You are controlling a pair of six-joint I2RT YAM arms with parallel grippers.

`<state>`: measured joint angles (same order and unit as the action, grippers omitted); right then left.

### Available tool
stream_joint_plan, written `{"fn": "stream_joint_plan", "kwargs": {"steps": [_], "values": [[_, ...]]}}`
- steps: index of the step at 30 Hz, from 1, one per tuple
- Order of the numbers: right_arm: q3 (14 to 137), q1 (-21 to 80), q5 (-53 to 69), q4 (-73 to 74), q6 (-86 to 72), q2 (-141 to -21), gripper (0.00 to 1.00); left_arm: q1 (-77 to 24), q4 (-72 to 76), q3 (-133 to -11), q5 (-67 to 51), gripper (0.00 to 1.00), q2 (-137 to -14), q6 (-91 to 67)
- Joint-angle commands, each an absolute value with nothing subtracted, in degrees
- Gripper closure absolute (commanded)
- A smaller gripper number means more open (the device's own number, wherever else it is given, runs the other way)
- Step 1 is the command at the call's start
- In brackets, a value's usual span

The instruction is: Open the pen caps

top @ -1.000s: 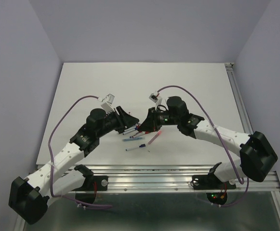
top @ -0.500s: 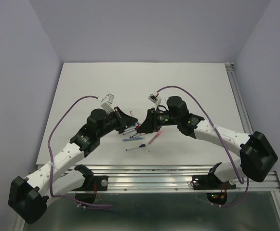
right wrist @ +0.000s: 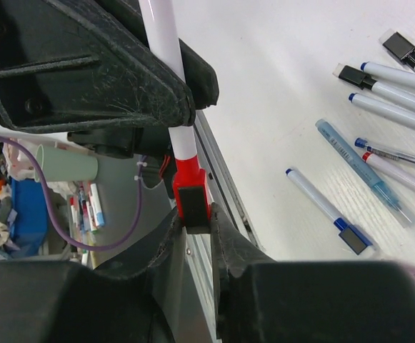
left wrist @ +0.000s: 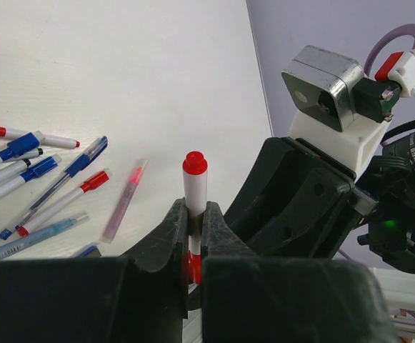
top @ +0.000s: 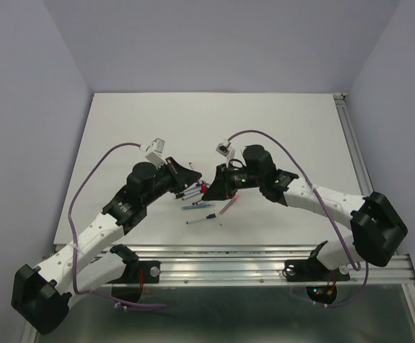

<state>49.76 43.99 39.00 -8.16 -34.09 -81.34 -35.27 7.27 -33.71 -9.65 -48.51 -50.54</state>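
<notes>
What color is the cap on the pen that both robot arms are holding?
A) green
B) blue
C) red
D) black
C: the right end effector pinches a red cap at the end of the white pen gripped by the left end effector.

Nothing fancy in the backdrop here: a plain white table (top: 157, 121) boxed in by pale lilac walls (top: 214, 43), with a metal rail (top: 362, 153) down its 3 o'clock edge and a metal frame (top: 221, 259) along 6 o'clock. A loose bunch of pens (top: 193, 207) lies a bit toward 6 o'clock from the table's middle, with a see-through pink pen (top: 228, 206) on the bunch's 3 o'clock side. Past the table edge, the right wrist view catches a green cup (right wrist: 68, 166) with a blue bin (right wrist: 28, 207) at its 7 o'clock.
</notes>
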Motion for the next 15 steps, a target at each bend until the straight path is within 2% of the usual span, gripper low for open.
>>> {"fn": "stream_joint_plan", "kwargs": {"steps": [1, 7, 15], "values": [[51.5, 44.5, 39.0, -11.0, -32.6, -80.9, 0.72, -35.7, 12.0, -33.9, -10.9, 1.0, -47.6, -51.8], [54.0, 44.5, 38.7, -10.5, -31.6, -81.5, 0.69, -35.8, 12.4, -34.0, -12.7, 1.0, -49.1, -52.0], [56.4, 44.5, 39.8, -11.0, -31.6, -83.8, 0.72, -35.8, 12.0, -34.5, -13.1, 1.0, -50.7, -52.5]]}}
